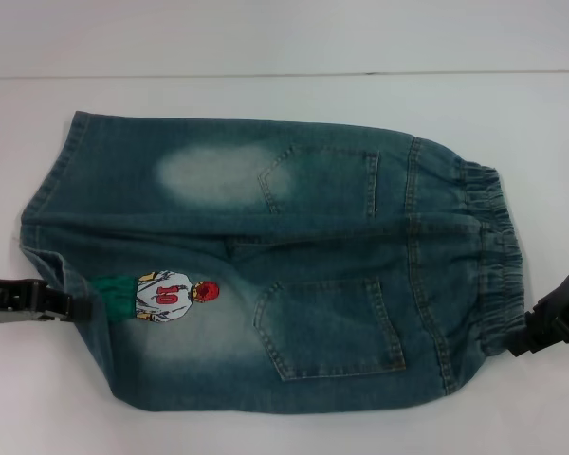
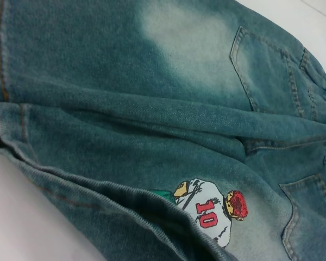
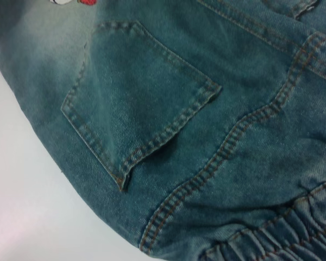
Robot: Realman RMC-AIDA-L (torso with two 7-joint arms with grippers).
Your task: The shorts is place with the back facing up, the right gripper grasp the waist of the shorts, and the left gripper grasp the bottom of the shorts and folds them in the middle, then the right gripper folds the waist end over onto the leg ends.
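Shorts (image 1: 266,265) spread back-up on table (image 1: 284,38), unfolded. Left gripper (image 1: 71,305) at leg ends (image 1: 52,227), seemingly pinching the nearer hem; right gripper (image 1: 529,336) at waist (image 1: 493,256), hard to tell whether clamped. Left grasp in place; both folds not yet done.
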